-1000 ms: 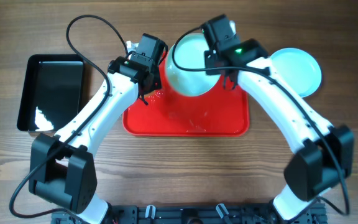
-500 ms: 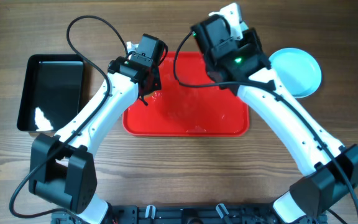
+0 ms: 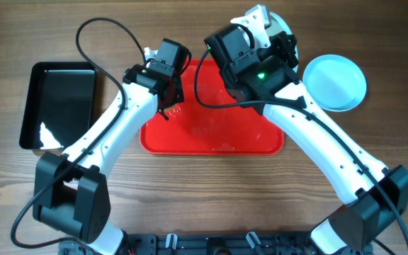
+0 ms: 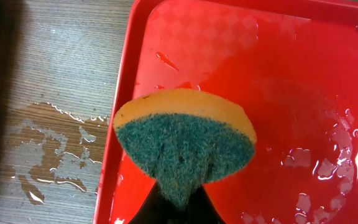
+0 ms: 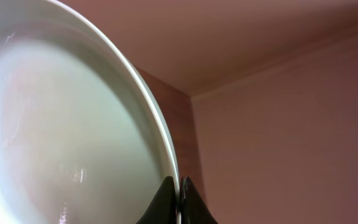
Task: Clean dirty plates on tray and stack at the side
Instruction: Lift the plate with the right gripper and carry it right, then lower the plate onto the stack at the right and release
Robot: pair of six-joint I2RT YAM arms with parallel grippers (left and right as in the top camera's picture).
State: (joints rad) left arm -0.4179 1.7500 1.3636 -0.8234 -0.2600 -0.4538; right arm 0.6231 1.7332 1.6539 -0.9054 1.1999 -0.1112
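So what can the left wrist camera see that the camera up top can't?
Only the left wrist camera shows the sponge up close, orange on one side and green on the other. It also shows the puddle of water on the wood and the drops on the red tray. Only the overhead camera shows the black tray, the plate sitting off to the side, and the left arm and right arm. Both show the red tray and the wooden table.

tray (image 3: pixel 211 136): red, wet | side plate (image 3: pixel 333 82): near tray | raised plate (image 5: pixel 55 124): probably tilted
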